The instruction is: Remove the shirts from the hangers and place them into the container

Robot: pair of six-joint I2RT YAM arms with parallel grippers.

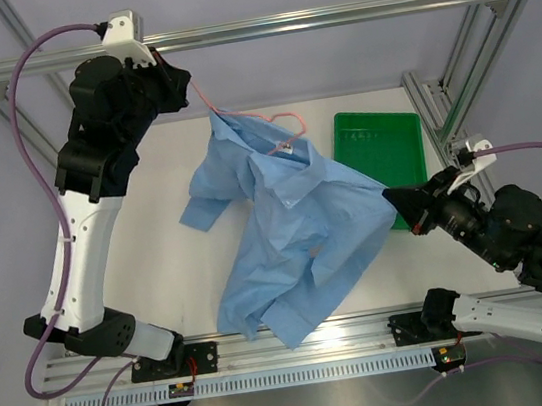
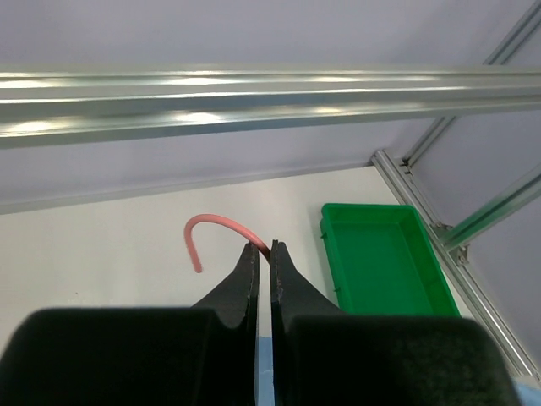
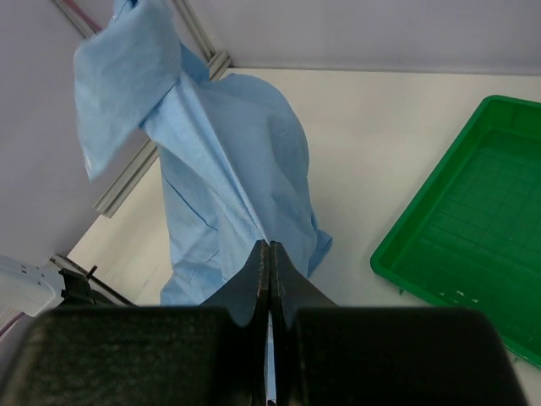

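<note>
From above, the light blue shirt (image 1: 284, 221) hangs spread beside the green tray (image 1: 393, 123), on the left arm's side of it, one edge overlapping the tray's near corner. The pink wire hanger (image 1: 279, 119) sits in the collar, just off the tray's far corner. The left claw (image 1: 189, 81) is clamped on the hanger's wire, and the right claw (image 1: 394, 209) is pinched on the shirt's edge at the tray's near end. None of the shirt is inside the tray.

In the left wrist view, the left claw (image 2: 262, 252) grips the thin wire below its hook, with the tray (image 2: 334, 254) just beyond. The wire looks stiff and light and may pivot in the grip.

In the right wrist view, the right claw (image 3: 269, 250) is closed on a fold of the shirt (image 3: 228, 161), with the tray (image 3: 397, 254) beside it on the counter (image 3: 363, 127). The cloth looks thin, limp and quick to crumple. The best hold is probably the shoulder near the collar, and the shirt will need bunching to fit. No writing or label can be read.
</note>
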